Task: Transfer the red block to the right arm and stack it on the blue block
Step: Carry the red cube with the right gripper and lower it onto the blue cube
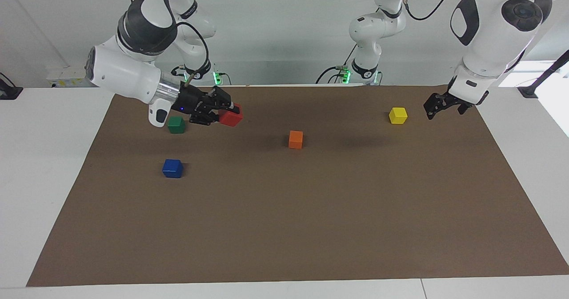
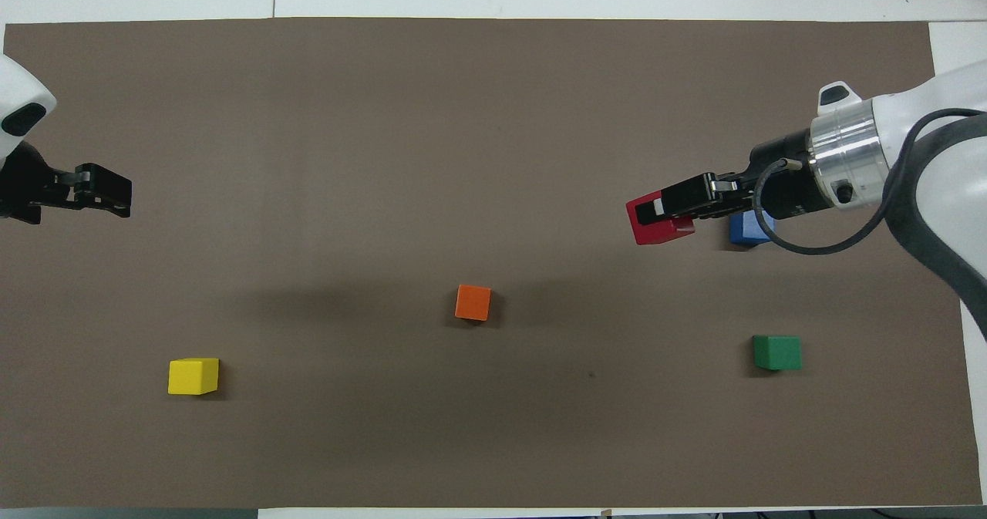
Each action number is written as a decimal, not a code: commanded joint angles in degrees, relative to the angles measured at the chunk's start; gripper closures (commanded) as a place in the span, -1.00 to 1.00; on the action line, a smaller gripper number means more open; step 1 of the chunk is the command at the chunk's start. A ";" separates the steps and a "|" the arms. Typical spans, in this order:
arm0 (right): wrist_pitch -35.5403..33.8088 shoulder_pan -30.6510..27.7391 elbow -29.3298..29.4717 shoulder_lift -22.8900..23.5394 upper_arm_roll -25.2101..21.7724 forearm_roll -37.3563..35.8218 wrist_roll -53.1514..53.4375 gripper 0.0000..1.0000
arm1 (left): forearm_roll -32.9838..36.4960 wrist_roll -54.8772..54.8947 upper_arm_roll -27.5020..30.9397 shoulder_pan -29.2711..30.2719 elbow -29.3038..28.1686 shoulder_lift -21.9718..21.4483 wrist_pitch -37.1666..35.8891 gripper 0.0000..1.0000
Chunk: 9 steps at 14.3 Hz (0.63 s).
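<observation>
Our right gripper (image 1: 224, 111) held the red block (image 1: 231, 117) aloft; we needed it centred over the blue block (image 1: 172, 168) b4 lowering; left gripper (image 1: 438, 105) waited, fingers open.

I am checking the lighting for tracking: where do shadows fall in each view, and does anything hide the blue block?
Facing view: soft, even light; the blue block casts only a faint shadow on the brown mat.
Overhead view: the right gripper, holding the red block, partly covers the blue block; a broad dim shadow lies beside the orange block.
</observation>
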 commanded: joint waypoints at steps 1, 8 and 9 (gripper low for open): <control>0.46 0.07 2.31 0.00 0.57 -12.95 4.19 1.00 | -1.98 2.18 3.98 -3.97 2.68 -0.05 1.03 -1.00; 3.98 0.43 -1.46 0.00 0.83 -40.57 19.91 1.00 | -3.66 2.18 8.73 -8.37 0.76 -1.45 3.06 -1.00; 6.07 0.17 -3.29 0.00 0.83 -41.80 21.41 1.00 | -3.66 2.18 8.73 -8.46 0.76 -1.45 3.05 -1.00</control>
